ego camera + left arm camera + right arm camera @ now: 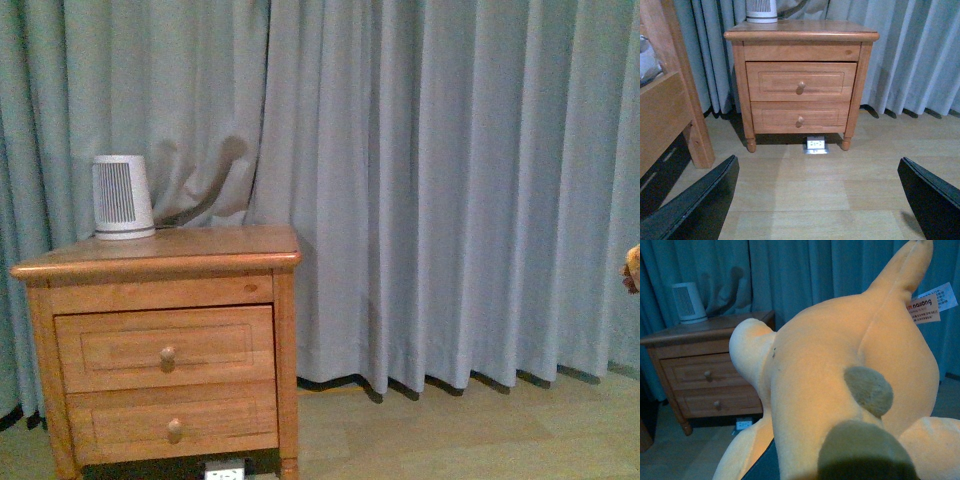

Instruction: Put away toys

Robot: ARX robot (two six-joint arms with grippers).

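Orange-yellow plush toy (830, 365) spotted olive-grey; honey-brown nightstand (165, 290); grey-blue curtains (450, 180)

All 3 views face the nightstand (160, 350), the left wrist lowest.

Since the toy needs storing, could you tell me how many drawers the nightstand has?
2, stacked in the front of the nightstand: an upper drawer and a lower drawer directly beneath it. No others show.

L gripper (817, 160) spread wide; R gripper (762, 466) clamped on plush (840, 370).
L: both black fingers (700, 200) far apart, nothing betw. them. R: only a dark sliver shows under plush, fingertips hidden.
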